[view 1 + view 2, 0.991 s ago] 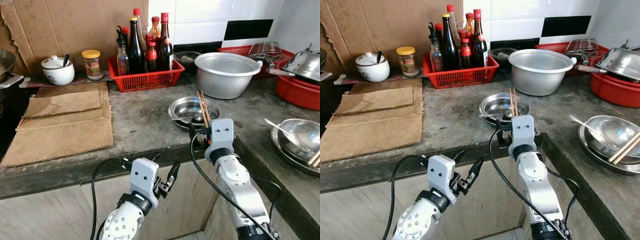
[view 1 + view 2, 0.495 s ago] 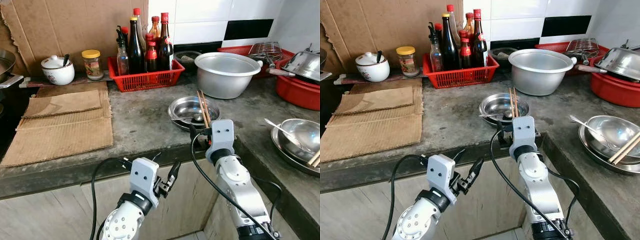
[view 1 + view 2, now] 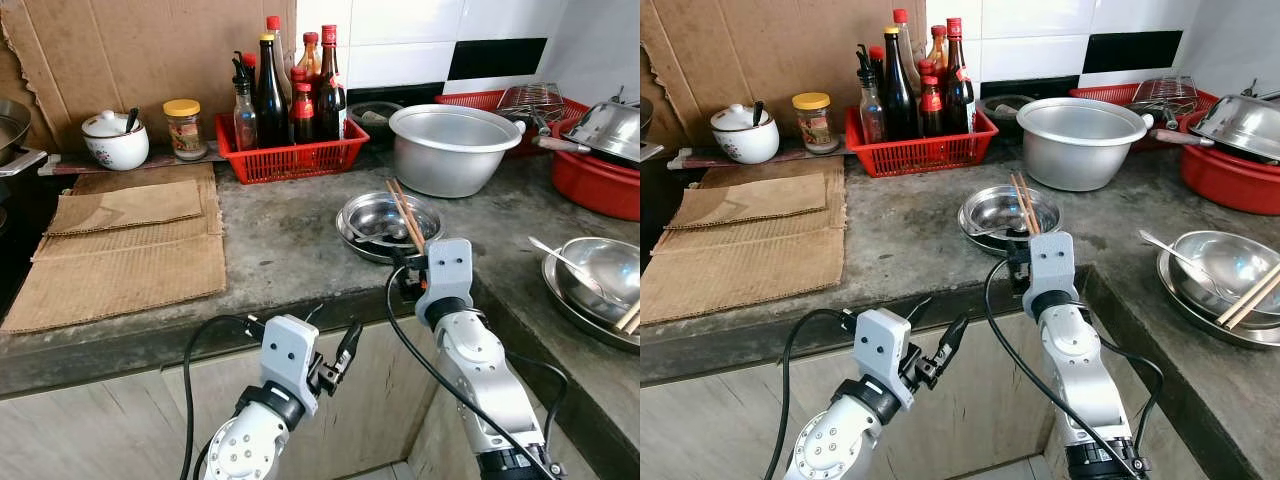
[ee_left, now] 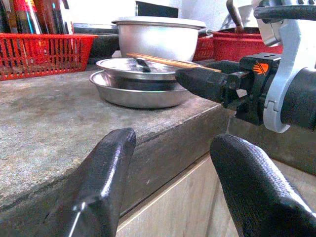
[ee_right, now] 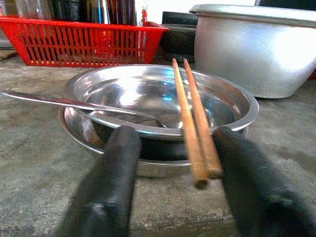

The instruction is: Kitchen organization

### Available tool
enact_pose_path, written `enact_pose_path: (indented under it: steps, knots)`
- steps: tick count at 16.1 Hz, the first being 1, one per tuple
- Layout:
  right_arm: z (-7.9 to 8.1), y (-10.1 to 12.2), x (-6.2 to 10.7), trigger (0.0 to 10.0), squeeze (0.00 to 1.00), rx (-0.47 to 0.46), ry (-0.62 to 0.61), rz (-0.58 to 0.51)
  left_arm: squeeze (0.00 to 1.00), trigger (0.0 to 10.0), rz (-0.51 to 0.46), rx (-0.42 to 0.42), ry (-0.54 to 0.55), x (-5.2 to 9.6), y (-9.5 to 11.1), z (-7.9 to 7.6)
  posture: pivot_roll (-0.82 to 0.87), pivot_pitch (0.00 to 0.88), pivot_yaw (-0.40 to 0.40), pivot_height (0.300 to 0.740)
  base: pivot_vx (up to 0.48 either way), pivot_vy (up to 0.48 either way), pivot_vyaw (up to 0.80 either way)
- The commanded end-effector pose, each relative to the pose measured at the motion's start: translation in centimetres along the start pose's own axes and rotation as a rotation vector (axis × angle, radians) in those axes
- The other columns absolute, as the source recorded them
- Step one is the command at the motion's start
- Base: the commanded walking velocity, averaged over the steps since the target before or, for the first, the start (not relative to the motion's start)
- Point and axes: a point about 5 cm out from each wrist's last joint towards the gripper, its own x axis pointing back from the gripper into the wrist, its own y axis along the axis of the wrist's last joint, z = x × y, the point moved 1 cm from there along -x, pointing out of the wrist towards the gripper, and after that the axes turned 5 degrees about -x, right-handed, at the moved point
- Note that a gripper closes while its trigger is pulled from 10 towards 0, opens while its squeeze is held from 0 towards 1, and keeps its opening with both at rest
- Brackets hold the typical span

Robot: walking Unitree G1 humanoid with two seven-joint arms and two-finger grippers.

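A pair of wooden chopsticks [image 5: 190, 116] lies across the rim of a steel bowl [image 3: 350, 215] stacked on a steel plate near the counter's front edge. A spoon [image 5: 74, 102] rests in the bowl too. My right gripper [image 5: 175, 140] is at the counter edge just before the bowl. It is open, and the near ends of the chopsticks lie between its fingers, close to one pad [image 5: 237, 163]. My left gripper [image 4: 170, 143] hangs open below the counter edge, in front of the cabinet, holding nothing.
A big aluminium pot [image 3: 452, 145] stands behind the bowl. A red basket of sauce bottles [image 3: 290, 155] sits at the back wall, with a glass jar [image 3: 184, 128] and a ceramic pot [image 3: 115, 140] to its left. Cardboard sheets [image 3: 125, 245] cover the left counter. Stacked steel bowls [image 3: 600, 275] sit at the right.
The chopsticks have swung slightly, their far ends now pointing more to the left. My right gripper has edged a little to the right. The left arm has not moved.
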Motion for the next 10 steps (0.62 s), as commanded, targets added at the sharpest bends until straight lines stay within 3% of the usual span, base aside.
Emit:
enact_pose_path:
  steps: [1, 2, 6, 7, 8, 10]
  knots:
    - [-0.20, 0.00, 0.08, 4.6, 0.00, -0.008, -0.008, -0.003, 0.00, 10.0, -0.026, -0.006, 0.003, -0.11, 0.51, 0.01, 0.07, 0.000, -0.038, 0.740, 0.000, 0.000, 0.00]
    - [-0.18, 0.01, 0.09, 10.0, 0.00, -0.007, -0.007, -0.002, 0.00, 10.0, -0.025, -0.007, 0.004, -0.12, 0.52, 0.03, 0.07, 0.000, -0.040, 0.740, 0.000, 0.000, 0.00]
    - [-0.37, 0.19, 0.00, 10.0, 0.00, -0.001, -0.011, -0.007, 0.00, 10.0, -0.025, -0.012, 0.007, -0.21, 0.53, 0.13, 0.07, 0.000, -0.039, 0.740, 0.000, 0.000, 0.00]
    - [-0.40, 0.22, 0.00, 1.6, 0.00, 0.000, -0.011, -0.009, 0.00, 10.0, -0.026, -0.012, 0.006, -0.21, 0.54, 0.12, 0.07, 0.000, -0.039, 0.740, 0.000, 0.000, 0.00]
    - [-0.43, 0.32, -0.02, 0.0, 0.00, -0.001, -0.013, -0.013, 0.00, 10.0, -0.026, -0.013, 0.006, -0.22, 0.53, 0.11, 0.07, 0.000, -0.037, 0.740, 0.000, 0.000, 0.00]
    - [-0.47, 0.45, -0.05, 0.0, 0.00, -0.003, -0.017, -0.019, 0.00, 10.0, -0.026, -0.013, 0.008, -0.23, 0.54, 0.13, 0.07, 0.000, -0.040, 0.740, 0.000, 0.000, 0.00]
